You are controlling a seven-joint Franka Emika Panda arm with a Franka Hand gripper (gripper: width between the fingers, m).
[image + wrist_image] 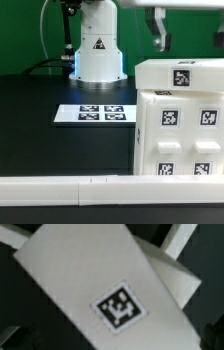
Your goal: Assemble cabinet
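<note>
— White plastic filled most of what we saw: the cabinet (180, 125) stood large at the exterior view's right, its front face carrying several square tags and two protruding handles, with a flat panel (183, 72) lying across its top and bearing two tags of its own, one on top and one on its front.

— We agreed. Ahead of it, a long white rail (70, 187) ran along the near edge of the black table (40, 100), and the marker board (95, 114) lay flat to the exterior view's left of the cabinet, in front of the arm's base (98, 50).

— And the gripper (158, 30)?

— It hung above the cabinet's top panel, apart from it, fingers pointing down. The fingers were spread; they were dark and cut off by the frame's edge. The wrist view showed only a tilted white panel (90, 286) with one tag (121, 304), and dark fingertips at both lower corners.

— So the step in hand, as we judged it, was a descent onto that top panel.

— Yes. We thought doing it well meant squaring the wrist to the panel's edges first, since the panel sat skewed in the wrist view, then lowering straight and slowly so the panel would not slide off the cabinet.
</note>
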